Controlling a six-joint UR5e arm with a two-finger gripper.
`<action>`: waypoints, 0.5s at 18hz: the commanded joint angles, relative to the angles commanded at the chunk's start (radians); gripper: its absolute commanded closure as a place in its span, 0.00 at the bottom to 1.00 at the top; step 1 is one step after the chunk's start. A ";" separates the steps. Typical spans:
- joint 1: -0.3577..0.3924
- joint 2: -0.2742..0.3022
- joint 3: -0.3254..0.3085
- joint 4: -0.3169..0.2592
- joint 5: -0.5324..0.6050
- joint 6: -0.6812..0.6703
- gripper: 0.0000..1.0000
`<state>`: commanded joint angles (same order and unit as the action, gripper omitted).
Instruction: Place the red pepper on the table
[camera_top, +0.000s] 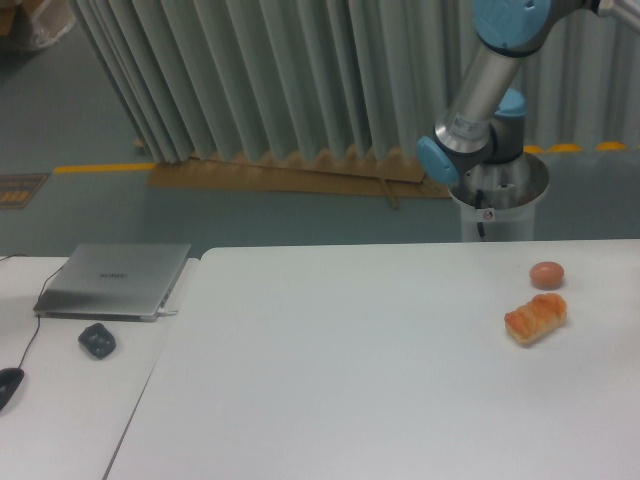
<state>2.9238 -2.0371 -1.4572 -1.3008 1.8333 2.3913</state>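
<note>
Table (330, 380): roll (536, 318), ball (547, 274) near right edge. Arm (480, 90) behind far edge; gripper out of frame, jaws unknowable.

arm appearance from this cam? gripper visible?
The arm has a silver-grey metal tube link with light blue caps at the joints, and a small label band near the lower joint. It stands on a grey-white round pedestal bearing a small red mark. The gripper is out of frame.

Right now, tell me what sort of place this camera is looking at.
Probably a robotics lab or industrial workshop: a robot arm stands on a pedestal behind a white table, a yellow floor line runs along a pleated curtain, and a closed laptop sits on a side desk.
</note>
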 joint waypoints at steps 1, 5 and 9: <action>-0.014 0.003 -0.009 0.002 0.006 0.014 0.00; 0.008 0.050 -0.052 -0.015 0.058 0.069 0.00; 0.023 0.069 -0.095 -0.009 0.052 0.088 0.00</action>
<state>2.9467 -1.9681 -1.5522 -1.3101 1.8853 2.4789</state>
